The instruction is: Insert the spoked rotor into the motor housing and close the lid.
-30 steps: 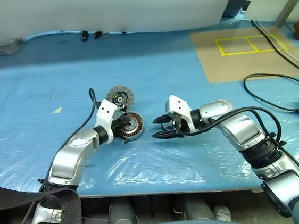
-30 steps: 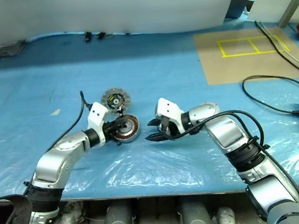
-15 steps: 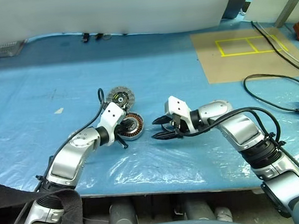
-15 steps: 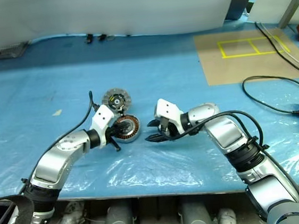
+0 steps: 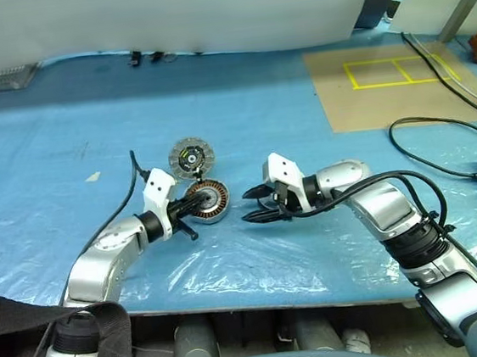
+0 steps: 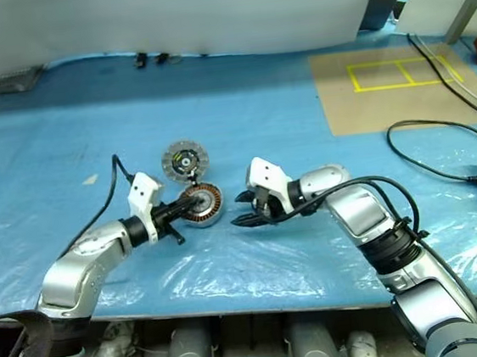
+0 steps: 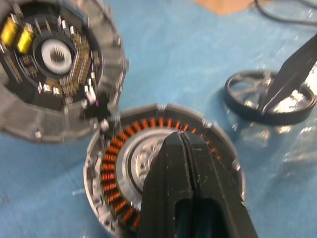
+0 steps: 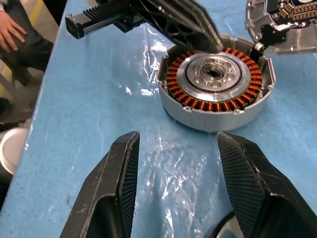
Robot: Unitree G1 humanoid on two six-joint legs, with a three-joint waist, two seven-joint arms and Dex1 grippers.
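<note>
On the blue sheet, the motor housing [image 5: 209, 200] is lying open with the lid [image 5: 191, 157] touching its far rim. The left gripper [image 5: 197, 202], fingers pressed together, is held over the open housing. The right gripper [image 5: 257, 205], spread, is straddling the spoked rotor [image 7: 270, 96], seemingly for pickup.
</note>
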